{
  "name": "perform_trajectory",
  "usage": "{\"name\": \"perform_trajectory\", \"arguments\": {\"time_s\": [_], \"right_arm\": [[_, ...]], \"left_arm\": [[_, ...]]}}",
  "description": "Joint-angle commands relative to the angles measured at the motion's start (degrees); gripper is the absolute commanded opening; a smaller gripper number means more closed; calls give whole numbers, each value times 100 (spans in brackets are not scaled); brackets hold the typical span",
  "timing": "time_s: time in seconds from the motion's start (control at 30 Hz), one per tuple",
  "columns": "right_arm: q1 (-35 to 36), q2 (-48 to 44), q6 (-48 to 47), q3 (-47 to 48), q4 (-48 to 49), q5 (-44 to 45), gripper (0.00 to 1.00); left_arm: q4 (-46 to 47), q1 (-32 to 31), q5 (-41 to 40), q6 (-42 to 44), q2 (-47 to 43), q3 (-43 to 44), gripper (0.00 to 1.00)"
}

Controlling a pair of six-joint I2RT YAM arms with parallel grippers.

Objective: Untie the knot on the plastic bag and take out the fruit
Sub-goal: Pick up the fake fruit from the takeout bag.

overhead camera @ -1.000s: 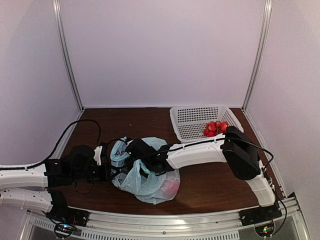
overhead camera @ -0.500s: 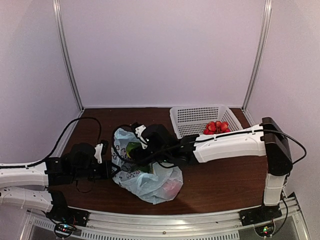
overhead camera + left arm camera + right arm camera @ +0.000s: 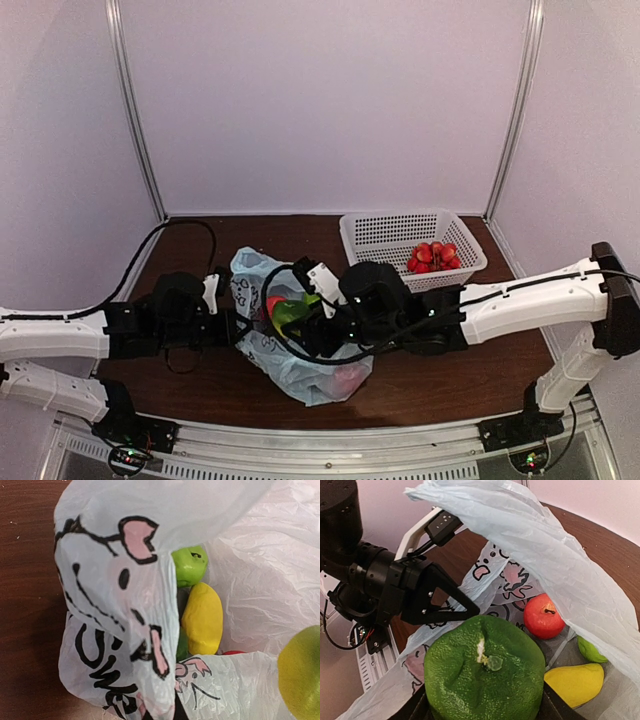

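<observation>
Overhead rear, wrists close, seemingly sharing bag (image 3: 295,378)

"Swe" on plastic bag (image 3: 112,587)

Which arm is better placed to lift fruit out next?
Right. The right gripper holds the green fruit at the plastic bag's mouth, on the basket side; the left gripper is shut on the bag's edge, holding it open.

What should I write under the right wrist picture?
The right gripper holds a big green fruit over the open plastic bag, left gripper pinching its edge, more fruit inside.
</observation>
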Motion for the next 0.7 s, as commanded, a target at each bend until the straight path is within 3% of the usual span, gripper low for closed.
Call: {"name": "perform_trajectory", "arguments": {"time_s": [0.0, 0.27, 0.5, 0.67], "right_arm": [[156, -780, -133, -355, 169, -129, 53], [168, -2108, 17, -988, 150, -319, 53], [-93, -2375, 243, -683, -807, 1024, 51], [-766, -2302, 257, -290, -1706, 1582, 51]], "left_arm": [[345, -21, -50, 123, 109, 168, 0], [383, 115, -23, 160, 196, 261, 0], [304, 127, -41, 166, 188, 313, 0], [-2, 175, 49, 177, 210, 432, 0]]}}
